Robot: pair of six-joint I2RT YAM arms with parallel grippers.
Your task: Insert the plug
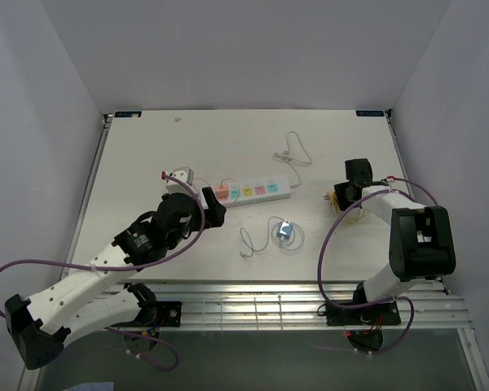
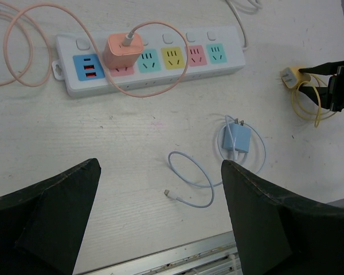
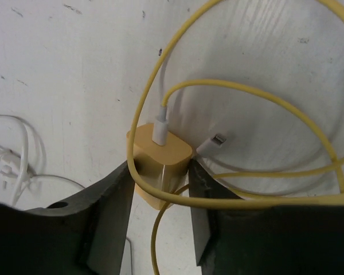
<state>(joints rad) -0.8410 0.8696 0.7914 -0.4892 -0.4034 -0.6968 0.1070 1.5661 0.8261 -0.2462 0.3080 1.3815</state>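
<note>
Left side first. Your left fingers (image 2: 46,223) are spread wide with nothing between them. They hang over the white counter (image 1: 147,163), low in the left wrist view and just below the strip's left end.

The long white power strip with coloured sockets (image 2: 155,57) lies across the top of that view. Its long axis runs left to right and tilts slightly. The pink square charger with its pink looped cable (image 2: 123,51) already sits in one socket. The green, yellow, red and teal sockets to its right look free.

At centre, the pale blue charger with a coiled blue cable (image 2: 236,139) lies flat below the strip, prongs pointing up-frame. Nothing touches it.

On the right, the yellow block charger with its yellow looped cable (image 3: 160,163) is on the counter at the right of the top view, well apart from the strip. Your right fingers (image 3: 109,217) sit one on each flank of it and look pressed against both sides, so call it a pinch. One strand of yellow cable crosses in front of the block and over both fingers. The cable's white connector goes in at the block's up-frame end. The prongs face left, toward the strip.

My read is that the right arm is the nearer one and has the plug. The next move turns on the strip lying to the left of the plug in the top view. You'd lift, carry left toward a free socket near the strip's right end, then line up the prongs. Watch the cable loop for a snag.
</note>
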